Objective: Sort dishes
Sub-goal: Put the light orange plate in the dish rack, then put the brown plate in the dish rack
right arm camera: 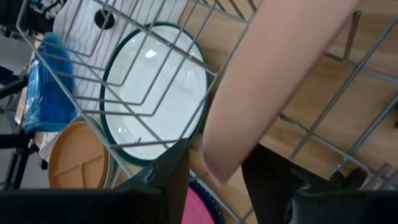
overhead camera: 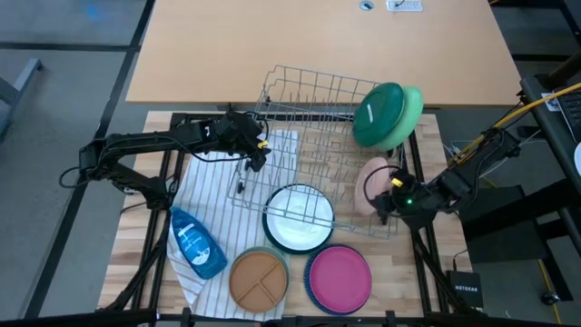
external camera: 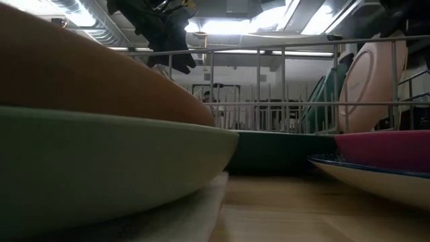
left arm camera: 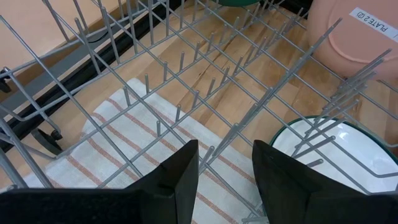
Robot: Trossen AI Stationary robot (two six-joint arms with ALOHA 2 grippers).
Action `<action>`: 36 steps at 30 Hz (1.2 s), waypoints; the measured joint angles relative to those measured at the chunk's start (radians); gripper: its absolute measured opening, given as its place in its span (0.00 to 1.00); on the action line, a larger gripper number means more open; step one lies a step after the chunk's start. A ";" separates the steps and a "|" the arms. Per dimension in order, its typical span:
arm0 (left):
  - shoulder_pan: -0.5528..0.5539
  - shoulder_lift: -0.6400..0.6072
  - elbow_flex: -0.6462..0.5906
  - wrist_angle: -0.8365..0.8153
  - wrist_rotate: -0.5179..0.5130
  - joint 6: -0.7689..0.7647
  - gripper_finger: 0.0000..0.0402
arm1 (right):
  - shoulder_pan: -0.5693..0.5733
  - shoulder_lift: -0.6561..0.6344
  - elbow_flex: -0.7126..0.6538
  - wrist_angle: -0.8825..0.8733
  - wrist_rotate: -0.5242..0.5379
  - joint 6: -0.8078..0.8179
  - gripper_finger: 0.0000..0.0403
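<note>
A peach plate [overhead camera: 370, 182] stands on edge in the right part of the grey wire rack [overhead camera: 309, 95], with my right gripper [right arm camera: 217, 186] part open around its rim. Two green dishes [overhead camera: 388, 114] stand on edge at the rack's far right. A white plate with a dark green rim [overhead camera: 298, 218] lies flat under the rack's near edge. A tan divided plate [overhead camera: 259, 278] and a magenta plate [overhead camera: 339, 278] each lie on other dishes near the front edge. My left gripper [left arm camera: 225, 180] hangs open over the rack's left part, rack wires below the gap. My right gripper has the peach plate's rim [right arm camera: 219, 163] between its two parted fingers, one on each side. The fingers slant down from the table's right side. The plate stands tilted on edge among the rack's wires; whether its lower edge rests there I cannot tell.
A blue soap bottle [overhead camera: 196, 242] lies on a striped towel [overhead camera: 211, 195] at the near left. The rack's upright tines [left arm camera: 186, 68] fill the middle. Bare wood [overhead camera: 318, 45] lies beyond the rack, and cables [overhead camera: 517, 113] run at the right.
</note>
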 joint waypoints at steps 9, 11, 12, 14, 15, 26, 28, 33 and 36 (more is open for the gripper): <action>0.000 0.000 0.000 0.000 0.000 0.003 0.35 | 0.000 -0.052 0.000 0.000 -0.074 -0.002 0.36; 0.000 0.000 0.000 0.000 0.000 0.003 0.35 | 0.000 -0.067 0.000 0.000 -0.101 -0.003 0.36; 0.000 0.000 0.000 0.000 0.000 0.003 0.35 | 0.000 -0.074 0.000 0.000 -0.116 -0.004 0.36; 0.000 0.000 0.000 0.000 0.000 0.003 0.35 | 0.000 -0.091 0.000 0.000 -0.147 -0.004 0.36; 0.000 0.000 0.000 0.000 0.000 0.003 0.35 | 0.000 -0.100 0.000 0.000 -0.159 -0.004 0.36; 0.000 0.000 0.000 0.000 0.000 0.060 0.35 | 0.000 -0.207 0.000 0.071 -0.238 -0.097 0.36; -0.002 0.000 0.000 0.000 0.000 0.077 0.35 | 0.000 -0.223 0.000 0.120 -0.247 -0.163 0.36; -0.025 0.000 0.000 0.002 0.000 0.130 0.35 | 0.000 -0.241 0.000 0.277 -0.253 -0.368 0.36; -0.050 0.000 0.000 0.006 0.000 0.170 0.35 | 0.000 -0.238 0.000 0.357 -0.240 -0.468 0.36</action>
